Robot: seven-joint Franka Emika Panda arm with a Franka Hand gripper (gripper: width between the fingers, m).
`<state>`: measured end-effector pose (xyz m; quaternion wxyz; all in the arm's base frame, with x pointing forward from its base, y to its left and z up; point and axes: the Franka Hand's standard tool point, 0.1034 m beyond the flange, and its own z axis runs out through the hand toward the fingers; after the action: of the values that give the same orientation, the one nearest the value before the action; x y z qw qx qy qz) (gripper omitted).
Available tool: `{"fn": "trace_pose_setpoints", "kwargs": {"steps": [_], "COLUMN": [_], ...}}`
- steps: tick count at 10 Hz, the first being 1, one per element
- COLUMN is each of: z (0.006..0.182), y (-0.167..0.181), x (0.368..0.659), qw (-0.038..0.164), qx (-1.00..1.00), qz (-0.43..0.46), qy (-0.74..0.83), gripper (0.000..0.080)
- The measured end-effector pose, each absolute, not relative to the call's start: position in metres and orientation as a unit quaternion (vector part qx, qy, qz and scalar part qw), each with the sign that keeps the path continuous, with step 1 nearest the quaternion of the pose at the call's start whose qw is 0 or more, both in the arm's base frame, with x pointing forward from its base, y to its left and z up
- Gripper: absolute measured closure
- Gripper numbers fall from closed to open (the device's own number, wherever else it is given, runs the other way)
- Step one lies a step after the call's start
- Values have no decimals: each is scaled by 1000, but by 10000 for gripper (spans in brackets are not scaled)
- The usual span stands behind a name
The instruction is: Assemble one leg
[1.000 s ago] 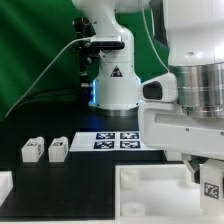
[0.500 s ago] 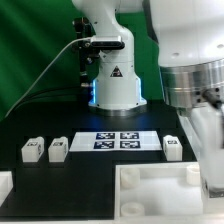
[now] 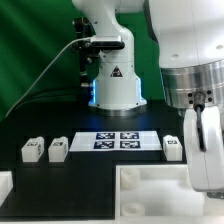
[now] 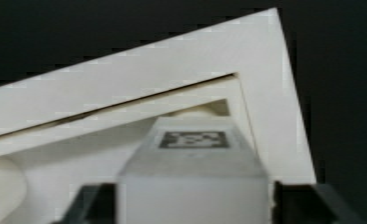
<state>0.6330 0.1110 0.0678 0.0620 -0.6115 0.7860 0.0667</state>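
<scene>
Holding the leg [image 4: 194,165] clamped between its jaws, the gripper [image 3: 205,160] hung over the tray-like panel [image 3: 150,185], the leg's long axis pointing down toward a corner [image 4: 251,75]. Compared with half a second earlier, the arm had barely shifted; three spare legs [image 3: 57,149] remained on the table.

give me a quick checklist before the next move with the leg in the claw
1. Leg held: ok, the claw has its fingers on both sides of a tagged leg.
2. Leg over the tray-like panel: ok, near one corner.
3. Leg lined up with a corner boss: cannot tell.
4. Spare legs out of the way: ok, two legs at the exterior view's left, one leg at its right.
5. Marker board untouched: ok.
</scene>
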Motion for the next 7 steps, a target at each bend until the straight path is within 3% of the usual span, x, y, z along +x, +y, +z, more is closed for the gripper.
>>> {"fn": "trace_pose_setpoints", "kwargs": {"steps": [1, 2, 4, 7], "z": [67, 66, 73, 71], "y": [112, 114, 119, 117], "x": [634, 630, 628, 628], "qw": [70, 77, 85, 84], "qx": [-647, -692, -793, -870], "qz": [56, 42, 33, 20], "qy": [757, 716, 603, 486], "gripper": [222, 172, 154, 150]}}
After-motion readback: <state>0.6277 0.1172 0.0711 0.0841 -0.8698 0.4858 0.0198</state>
